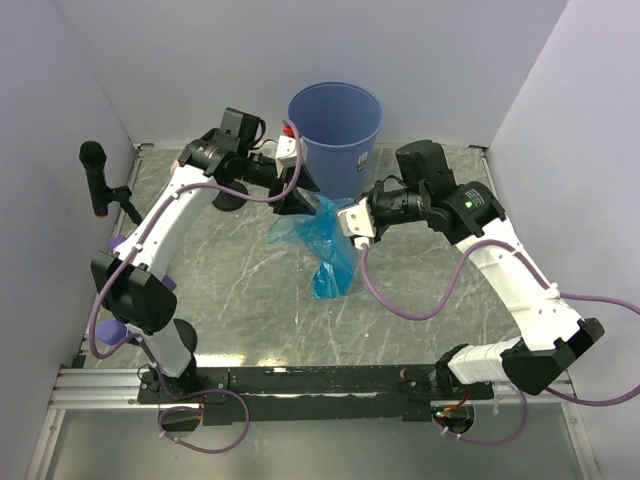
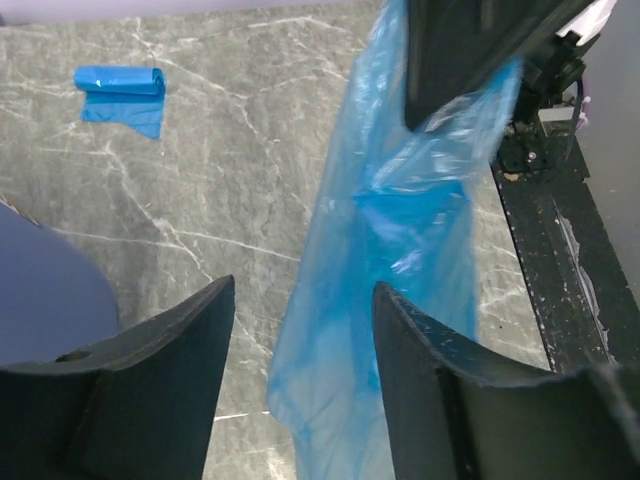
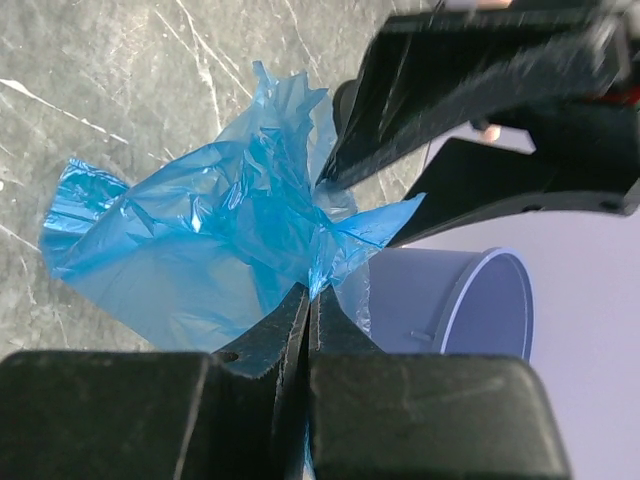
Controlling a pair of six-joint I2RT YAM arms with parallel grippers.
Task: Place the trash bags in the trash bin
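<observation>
Trash bags: two. One unfolded trash bag hangs clamped in the closed right pincer, just in front of the single trash bin. One rolled trash bag lies on the table. The left pincer is open, with its jaws either side of the hanging film.

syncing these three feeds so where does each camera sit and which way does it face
top external: above and behind the bases, looking down on the table; both arms show.
left wrist: on the left arm, looking down past the open left gripper; rolled trash bag lies beyond.
right wrist: looking past the right gripper, shut on the hanging trash bag, toward the trash bin.
shared: both wrist views show that bag.
</observation>
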